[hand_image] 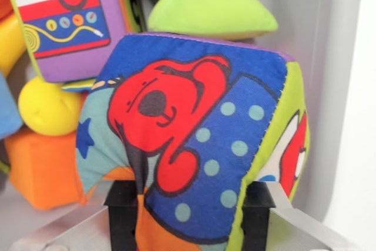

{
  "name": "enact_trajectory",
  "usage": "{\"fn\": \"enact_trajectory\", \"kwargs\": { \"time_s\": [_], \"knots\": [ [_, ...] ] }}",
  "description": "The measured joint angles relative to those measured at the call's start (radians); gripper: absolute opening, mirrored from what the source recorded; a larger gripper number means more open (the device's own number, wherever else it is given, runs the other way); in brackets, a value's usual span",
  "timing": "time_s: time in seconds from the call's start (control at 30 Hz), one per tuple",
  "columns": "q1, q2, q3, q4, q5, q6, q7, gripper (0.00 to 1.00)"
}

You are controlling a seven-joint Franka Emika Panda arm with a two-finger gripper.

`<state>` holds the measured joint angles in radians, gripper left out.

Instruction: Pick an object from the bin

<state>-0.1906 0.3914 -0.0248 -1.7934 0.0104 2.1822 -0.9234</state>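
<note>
Gripper (191,204) fingertips mostly hidden behind the cube (194,145); 2 black pads clamp its lower part, squeezing the fabric. Cube fills the view centre, raised above the bin (317,39). Bin holds a purple block (64,22), green wedge (211,7), yellow ball (47,107), orange block (41,168).

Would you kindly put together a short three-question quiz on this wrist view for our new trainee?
1. True or false: the gripper is shut on the soft cube with the red dog.
2. Which toy lies directly above that cube in the wrist view? A) green wedge B) yellow ball C) orange block
3. Fill in: the purple cube with the radio picture sits toward the wrist view's ____.

Key: 1 true, the cube bulges between the black pads; 2 A; 3 left.
</note>
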Motion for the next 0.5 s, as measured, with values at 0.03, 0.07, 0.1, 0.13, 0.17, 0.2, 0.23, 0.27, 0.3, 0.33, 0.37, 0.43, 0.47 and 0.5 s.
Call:
{"fn": "enact_trajectory", "kwargs": {
  "time_s": [0.03,0.07,0.1,0.13,0.17,0.2,0.23,0.27,0.3,0.33,0.37,0.43,0.47,0.5],
  "knots": [
    [0.0,-0.006,0.0,0.004,0.0,-0.01,0.0,0.0],
    [0.0,-0.011,0.0,0.009,0.0,-0.019,0.0,0.0],
    [0.0,-0.016,0.0,0.013,0.0,-0.028,0.0,0.0],
    [0.0,-0.021,0.0,0.017,0.0,-0.037,0.0,0.0],
    [0.0,-0.026,0.0,0.021,0.0,-0.047,0.0,0.0],
    [0.0,-0.031,0.0,0.026,0.0,-0.057,0.0,0.0],
    [0.0,-0.035,0.0,0.032,0.0,-0.066,0.0,0.0],
    [0.0,-0.037,0.0,0.035,0.0,-0.071,0.0,0.0],
    [0.0,-0.042,0.0,0.041,0.0,-0.081,0.0,0.0],
    [0.0,-0.046,0.0,0.046,0.0,-0.091,0.0,0.0],
    [0.0,-0.051,0.0,0.051,0.0,-0.102,0.0,0.0],
    [0.0,-0.06,0.0,0.063,-0.001,-0.121,0.0,0.0],
    [0.0,-0.063,-0.001,0.069,-0.001,-0.131,0.0,0.0],
    [0.0,-0.067,-0.001,0.076,-0.001,-0.142,0.0,0.0]
  ]
}}
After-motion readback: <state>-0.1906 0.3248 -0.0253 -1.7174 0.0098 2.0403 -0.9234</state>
